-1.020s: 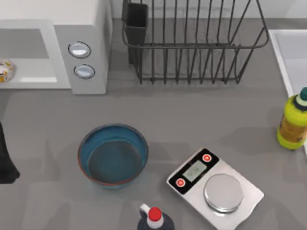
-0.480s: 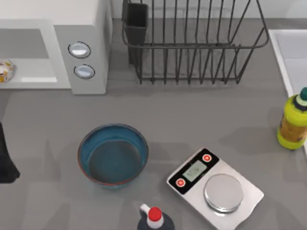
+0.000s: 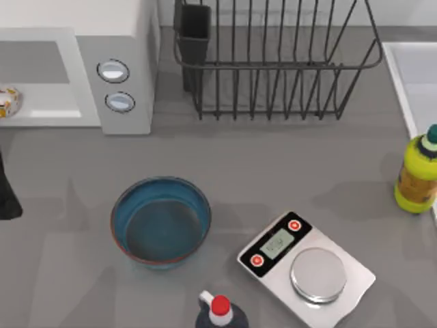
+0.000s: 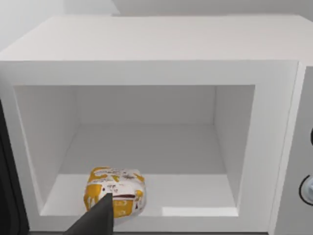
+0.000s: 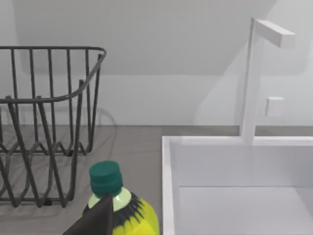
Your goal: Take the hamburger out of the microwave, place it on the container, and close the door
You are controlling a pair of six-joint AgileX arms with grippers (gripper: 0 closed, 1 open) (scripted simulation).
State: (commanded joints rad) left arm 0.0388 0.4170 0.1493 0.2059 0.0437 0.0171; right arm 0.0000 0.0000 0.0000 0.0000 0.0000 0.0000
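Observation:
The white microwave [image 3: 116, 75] stands at the table's far left with its cavity open. Inside, the paper-wrapped hamburger [image 3: 8, 101] lies near the front of the cavity floor. The left wrist view looks straight into the microwave [image 4: 156, 68], and the hamburger [image 4: 115, 191] sits just beyond my left gripper [image 4: 95, 221]. My left arm [image 3: 7, 195] shows at the top view's left edge, in front of the oven. The blue container [image 3: 161, 220] sits empty mid-table. The door panel shows at the left edge of the left wrist view. My right gripper [image 5: 93, 220] hangs parked short of the yellow-green bottle.
A black wire dish rack [image 3: 273, 61] stands behind the middle of the table. A silver scale [image 3: 307, 266] lies right of the bowl. A dark red-capped bottle [image 3: 220, 311] stands at the front edge. A yellow-green bottle [image 3: 418, 174] stands by the white sink [image 3: 416, 75].
My left arm has moved away from the table's front edge toward the microwave's opening. Nothing else has shifted.

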